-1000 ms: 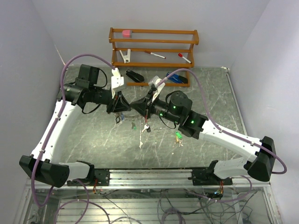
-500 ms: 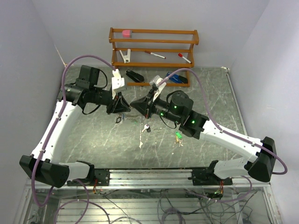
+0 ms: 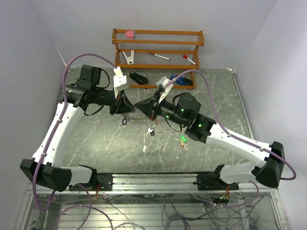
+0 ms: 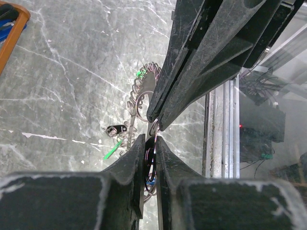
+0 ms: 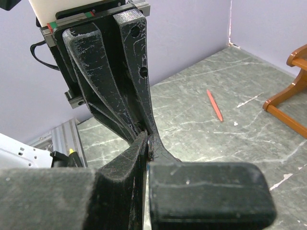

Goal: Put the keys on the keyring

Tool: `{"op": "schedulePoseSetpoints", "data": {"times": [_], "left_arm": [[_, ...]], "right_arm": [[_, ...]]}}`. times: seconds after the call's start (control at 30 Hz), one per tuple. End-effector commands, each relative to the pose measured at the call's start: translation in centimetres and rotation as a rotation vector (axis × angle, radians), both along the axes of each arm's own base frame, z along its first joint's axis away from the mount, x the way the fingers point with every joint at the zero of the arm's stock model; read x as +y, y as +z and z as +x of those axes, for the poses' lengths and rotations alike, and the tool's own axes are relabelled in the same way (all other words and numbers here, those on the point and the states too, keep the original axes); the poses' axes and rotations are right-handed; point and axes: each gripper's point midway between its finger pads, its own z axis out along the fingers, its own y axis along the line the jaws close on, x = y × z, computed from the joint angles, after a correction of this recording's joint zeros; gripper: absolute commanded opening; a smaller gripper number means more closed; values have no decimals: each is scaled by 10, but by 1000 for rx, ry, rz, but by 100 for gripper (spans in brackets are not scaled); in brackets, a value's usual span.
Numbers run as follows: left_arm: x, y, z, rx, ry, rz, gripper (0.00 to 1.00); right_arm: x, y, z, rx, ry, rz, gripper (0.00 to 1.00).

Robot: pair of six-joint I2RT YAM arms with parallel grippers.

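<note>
Keyring (image 4: 136, 103) hangs in the air between the two claws, above the middle of the grey marbled table (image 3: 96, 143). It shows as a thin silver hoop with a coil of thin wire loops curling off its far side.

Left gripper (image 4: 149, 140): jaws drawn in to a narrow slit, and I see a thin loop of wire caught between the pads. I read that as a nip on the hoop's wire.

Right gripper (image 5: 147, 143): fingers pressed flat together, tips meeting the left claw's tips nose to nose. There is a dark sliver at the very tip. I can't tell from my feeds whether it pinches the wire, a key, or nothing.

Loose pieces on the table, between the claws and the arm bases:
- black-headed key (image 3: 151, 130), just below the meeting point
- green-tagged key (image 3: 183, 139), beside the right forearm
- pale piece (image 3: 145, 146), too small for me to identify

Wooden rack (image 3: 158, 45) stands at the back wall, well apart from the work. A red pen (image 5: 215, 105) lies flat on the table in the right wrist view.
</note>
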Motion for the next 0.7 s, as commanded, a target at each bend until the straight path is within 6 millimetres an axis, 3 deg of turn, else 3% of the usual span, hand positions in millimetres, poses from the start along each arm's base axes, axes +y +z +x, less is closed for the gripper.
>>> {"op": "schedulePoseSetpoints", "data": {"times": [0.0, 0.37, 0.53, 0.67], "left_arm": [[-8, 22, 0, -16, -29, -73, 17], [-9, 28, -2, -3, -28, -89, 35], [-8, 26, -5, -7, -36, -85, 24], [-10, 27, -5, 5, -33, -95, 24]], "right_arm": [[-5, 26, -3, -41, -2, 82, 0], [-5, 28, -4, -45, -2, 86, 0], [-5, 29, -4, -48, -1, 87, 0], [-4, 30, -3, -48, 1, 87, 0]]}}
